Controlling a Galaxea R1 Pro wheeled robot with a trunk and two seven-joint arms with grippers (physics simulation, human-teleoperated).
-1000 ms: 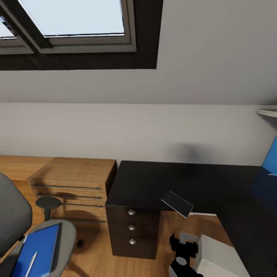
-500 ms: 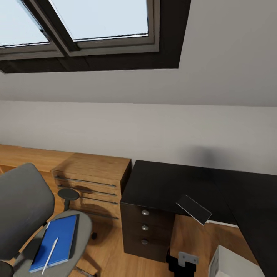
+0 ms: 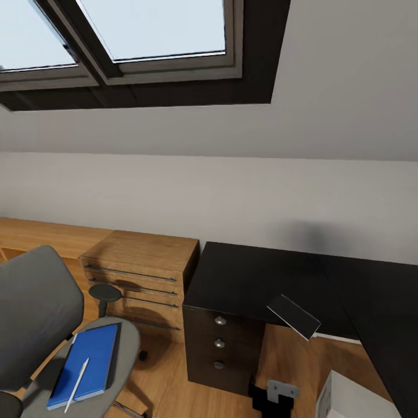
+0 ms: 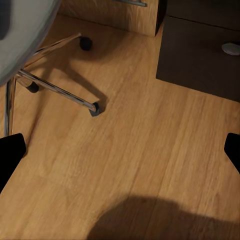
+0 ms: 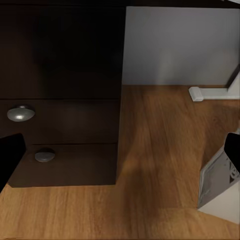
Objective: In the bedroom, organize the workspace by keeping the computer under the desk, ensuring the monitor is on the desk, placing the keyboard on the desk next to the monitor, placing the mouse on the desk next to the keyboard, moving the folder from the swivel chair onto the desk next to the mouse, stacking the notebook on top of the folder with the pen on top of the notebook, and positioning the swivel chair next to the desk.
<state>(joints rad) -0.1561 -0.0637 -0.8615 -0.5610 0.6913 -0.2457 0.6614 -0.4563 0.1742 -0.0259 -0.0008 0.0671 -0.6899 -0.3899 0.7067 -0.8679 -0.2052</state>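
The folder (image 3: 84,364) lies flat on the seat of the swivel chair (image 3: 35,313) at the near left, its long axis running from near left to far right; a white pen (image 3: 76,385) rests on it along the same line, and whether a notebook lies between them is hard to make out; the chair's tall back is cut off by the left edge, and its chrome legs and castors (image 4: 55,90) show over the wooden floor (image 4: 145,150) in the left wrist view. The desk (image 3: 255,278) stands right of centre, its black surface running off to the right; its drawer knobs (image 3: 219,343) face near; a dark flat panel (image 3: 293,316) tilts at its near edge. The computer (image 3: 354,400) shows as a pale corner at the near right, mostly cut off. A light-wood cabinet (image 3: 145,273) sits between chair and desk. The left gripper (image 4: 120,150) has its fingers wide apart, as does the right gripper (image 5: 120,155); both hold nothing.
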